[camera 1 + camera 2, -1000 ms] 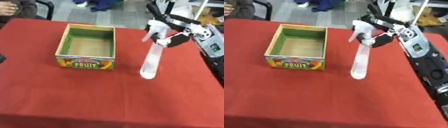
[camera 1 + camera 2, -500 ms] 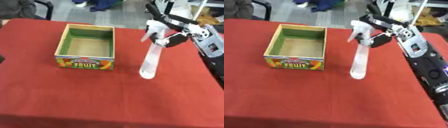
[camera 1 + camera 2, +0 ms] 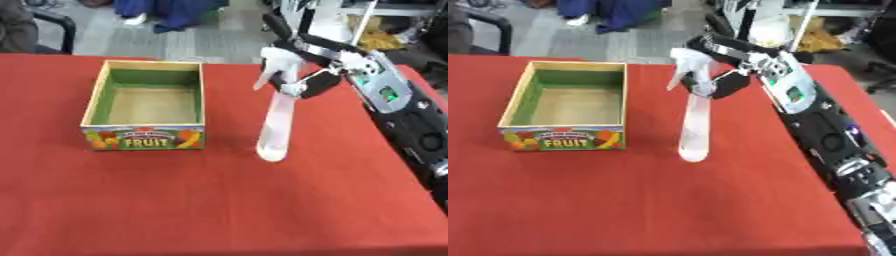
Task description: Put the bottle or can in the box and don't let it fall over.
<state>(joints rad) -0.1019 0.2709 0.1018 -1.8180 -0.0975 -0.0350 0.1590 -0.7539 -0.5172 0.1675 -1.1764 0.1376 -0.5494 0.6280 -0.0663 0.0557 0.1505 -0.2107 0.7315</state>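
Right of the empty fruit box [image 3: 147,111], the right hand [image 3: 302,75] grips the spray bottle [image 3: 277,118] by its neck; next comes lifting it upright leftward into the box.

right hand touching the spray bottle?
Touching. In the left eye view the right hand is curled round the neck of the spray bottle, just below its white trigger head.

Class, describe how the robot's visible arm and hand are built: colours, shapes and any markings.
The right arm is a chain of bulky black segments with silver-grey joints. Near the wrist sits a pale grey housing carrying a small green patch. The right hand has black fingers with a light band across them. The left arm does not show.
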